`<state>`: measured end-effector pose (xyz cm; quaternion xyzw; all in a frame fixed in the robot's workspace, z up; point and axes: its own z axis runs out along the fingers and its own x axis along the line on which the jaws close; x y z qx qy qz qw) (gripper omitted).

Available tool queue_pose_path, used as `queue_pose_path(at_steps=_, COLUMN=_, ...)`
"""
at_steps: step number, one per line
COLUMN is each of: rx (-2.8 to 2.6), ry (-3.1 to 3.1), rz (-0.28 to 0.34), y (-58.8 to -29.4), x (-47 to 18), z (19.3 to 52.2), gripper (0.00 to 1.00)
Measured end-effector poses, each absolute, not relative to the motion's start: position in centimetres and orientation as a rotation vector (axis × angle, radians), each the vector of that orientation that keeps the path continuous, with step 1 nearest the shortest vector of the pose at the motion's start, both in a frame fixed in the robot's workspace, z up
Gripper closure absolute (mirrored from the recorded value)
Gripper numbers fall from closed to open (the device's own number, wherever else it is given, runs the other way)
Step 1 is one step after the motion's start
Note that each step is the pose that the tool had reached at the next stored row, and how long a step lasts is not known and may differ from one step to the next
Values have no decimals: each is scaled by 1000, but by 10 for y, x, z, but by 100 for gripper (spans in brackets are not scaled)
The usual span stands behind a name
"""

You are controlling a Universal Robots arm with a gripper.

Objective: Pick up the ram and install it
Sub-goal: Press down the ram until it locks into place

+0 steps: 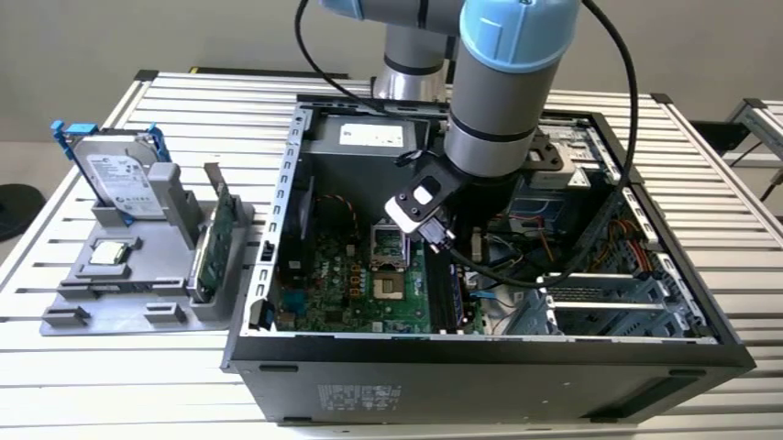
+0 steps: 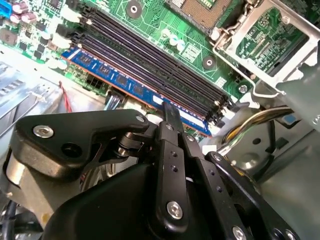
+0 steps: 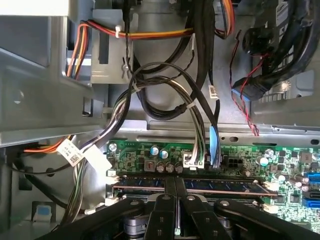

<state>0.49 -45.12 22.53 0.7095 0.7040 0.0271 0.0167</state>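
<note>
While the arm reaches down into the open computer case [image 1: 490, 353], its gripper [image 2: 170, 112] is pressed together on the ram [image 2: 132, 89], a long blue module with black chips that stands on edge in the outermost memory slot of the motherboard [image 2: 165, 25]. In the second wrist view the two black fingers [image 2: 172, 125] meet at the module's top edge near the middle of its length, with no gap visible between them; whether the module is fully seated cannot be told. Just beside the ram run three parallel black memory slots [image 2: 150, 65], all without modules, and past them lie the processor socket [image 2: 200, 10] and its hinged metal retention frame [image 2: 260, 40]. In the first wrist view the gripper [image 3: 175, 192] again sits on the ram [image 3: 220, 186], with white latches [image 3: 112, 175] at the slot ends, and beyond the board's edge a bundle of black, white and blue cables [image 3: 200, 120] rises toward the metal chassis wall [image 3: 40, 100]. In the exterior view the arm [image 1: 496, 82] descends over the motherboard [image 1: 355, 284]. Right beside the case, at the exterior view's left, a grey fixture [image 1: 123, 284] on the slatted table [image 1: 123, 385] holds a green expansion card [image 1: 211, 252] on edge and, farther back, an upright silver hard drive [image 1: 123, 174] with blue rails.
</note>
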Motion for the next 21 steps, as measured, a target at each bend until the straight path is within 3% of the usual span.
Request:
queue_pose_path(at_steps=8, rx=2206, ry=2189, rz=84, y=-451, x=4, z=219, gripper=100)
queue_pose_path(at_steps=21, rx=2207, ry=2189, rz=84, y=-451, x=4, z=267, gripper=100)
